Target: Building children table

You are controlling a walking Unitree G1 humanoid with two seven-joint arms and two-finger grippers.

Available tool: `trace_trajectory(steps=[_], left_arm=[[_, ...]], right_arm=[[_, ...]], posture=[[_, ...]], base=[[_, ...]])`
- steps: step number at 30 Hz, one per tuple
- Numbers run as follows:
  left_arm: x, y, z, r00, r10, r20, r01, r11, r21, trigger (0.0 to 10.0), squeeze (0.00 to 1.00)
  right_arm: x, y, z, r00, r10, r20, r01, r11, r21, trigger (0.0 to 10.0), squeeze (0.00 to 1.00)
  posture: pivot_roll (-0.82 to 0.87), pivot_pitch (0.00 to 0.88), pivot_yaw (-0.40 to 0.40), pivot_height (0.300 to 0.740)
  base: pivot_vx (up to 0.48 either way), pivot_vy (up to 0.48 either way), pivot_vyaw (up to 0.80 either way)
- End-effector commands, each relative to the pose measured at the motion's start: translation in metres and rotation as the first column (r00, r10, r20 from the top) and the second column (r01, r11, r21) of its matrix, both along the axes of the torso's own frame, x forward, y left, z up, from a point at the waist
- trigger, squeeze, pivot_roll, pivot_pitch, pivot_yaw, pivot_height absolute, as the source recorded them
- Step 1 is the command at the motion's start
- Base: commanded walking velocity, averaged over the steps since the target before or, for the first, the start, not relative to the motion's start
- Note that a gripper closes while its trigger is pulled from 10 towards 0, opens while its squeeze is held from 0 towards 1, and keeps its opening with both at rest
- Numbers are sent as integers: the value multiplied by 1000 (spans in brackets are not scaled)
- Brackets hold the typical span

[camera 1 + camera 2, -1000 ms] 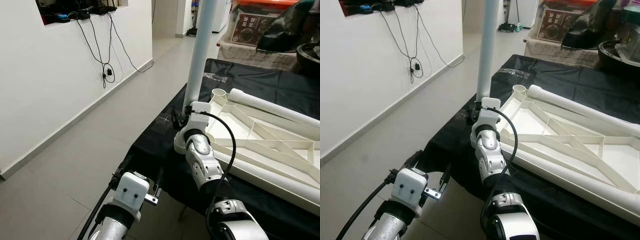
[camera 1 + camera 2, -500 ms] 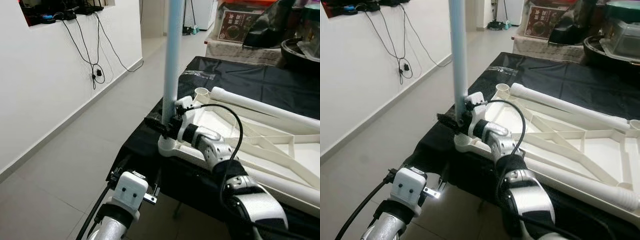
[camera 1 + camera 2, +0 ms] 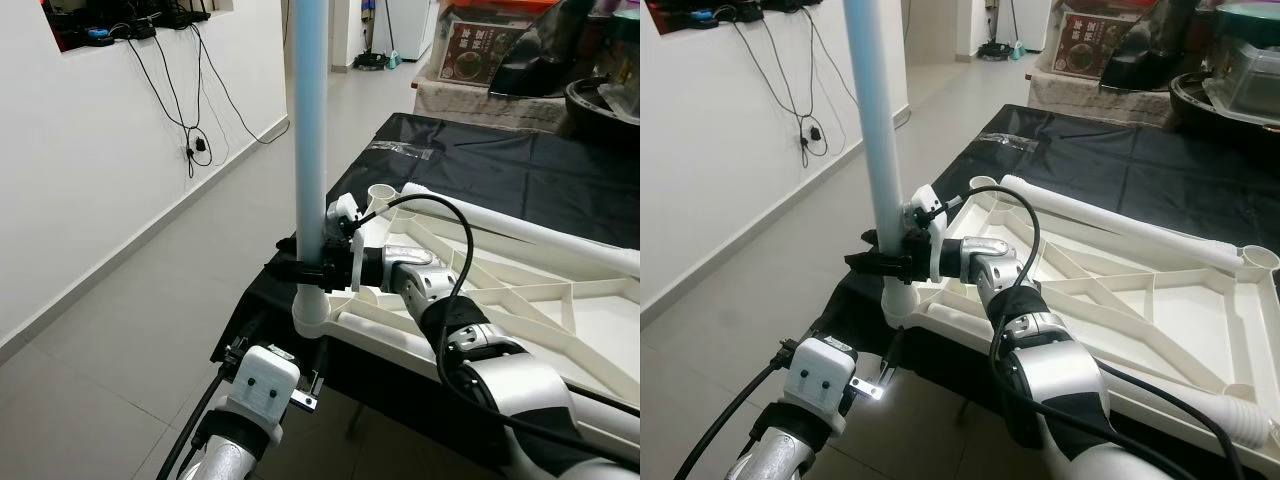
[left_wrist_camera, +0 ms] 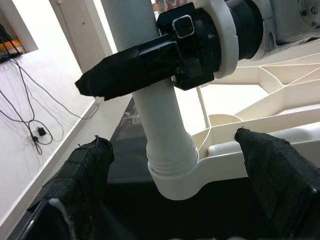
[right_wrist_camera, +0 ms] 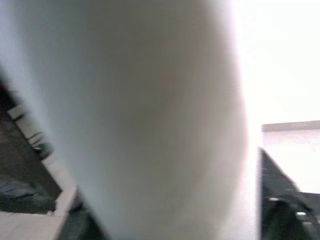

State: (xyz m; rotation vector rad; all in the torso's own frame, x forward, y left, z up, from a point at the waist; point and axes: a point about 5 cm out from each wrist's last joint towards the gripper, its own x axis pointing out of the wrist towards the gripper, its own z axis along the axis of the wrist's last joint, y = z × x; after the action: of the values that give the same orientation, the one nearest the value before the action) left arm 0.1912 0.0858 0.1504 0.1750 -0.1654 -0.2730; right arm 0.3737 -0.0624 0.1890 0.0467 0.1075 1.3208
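Observation:
A white table top (image 3: pixel 575 296) lies upside down on a black-covered surface. One white table leg (image 3: pixel 305 150) stands upright in the corner socket (image 3: pixel 310 318) nearest me. My right gripper (image 3: pixel 300 272) is shut on this leg just above the socket, its black fingers (image 4: pixel 125 67) wrapped round the tube. My left gripper (image 4: pixel 172 142) hangs open below and in front of that corner, one finger (image 4: pixel 90 170) on each side of the socket and touching nothing. Another white leg (image 3: pixel 1110 215) lies along the far side of the table top.
The black cloth (image 3: pixel 480 150) drapes over the near edge. A white wall with hanging cables (image 3: pixel 195 150) runs along the left, with open tiled floor (image 3: pixel 120 330) between it and the table. Boxes and dark items (image 3: pixel 490 50) stand at the back.
My right forearm has swung out to the right and its wrist has turned round the upright leg, staying on it. The leg and its corner of the table top have moved closer. My left arm holds its place.

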Motion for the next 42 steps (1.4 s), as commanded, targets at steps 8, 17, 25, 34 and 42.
trace_trajectory(steps=[8,17,25,34,42], left_arm=[[-1,1,-1,1000,10,-1,-10,1000,-3,10000,0],[0,0,-1,1000,4,-2,-4,1000,-4,10000,0],[1,-1,-2,1000,1,0,-1,1000,-3,10000,0],[0,0,-3,1000,3,-5,-3,1000,-2,10000,0],[1,1,-3,1000,4,-6,-4,1000,-1,10000,0]], right_arm=[[16,0,-4,911,-408,52,408,913,15,0,0],[27,-45,-23,449,-890,77,893,447,-49,0,0],[13,-66,-39,-69,-997,-43,994,-65,-89,0,0],[10,-47,-40,-57,-998,-31,994,-54,-95,10000,0],[18,-31,-12,198,-975,-97,976,186,117,10000,0]], posture=[[87,30,-34,740],[68,26,-21,740],[76,27,-28,740],[76,36,-32,740],[74,36,-29,740]], base=[[0,0,0],[0,0,0],[0,0,0],[0,0,0],[0,0,0]])
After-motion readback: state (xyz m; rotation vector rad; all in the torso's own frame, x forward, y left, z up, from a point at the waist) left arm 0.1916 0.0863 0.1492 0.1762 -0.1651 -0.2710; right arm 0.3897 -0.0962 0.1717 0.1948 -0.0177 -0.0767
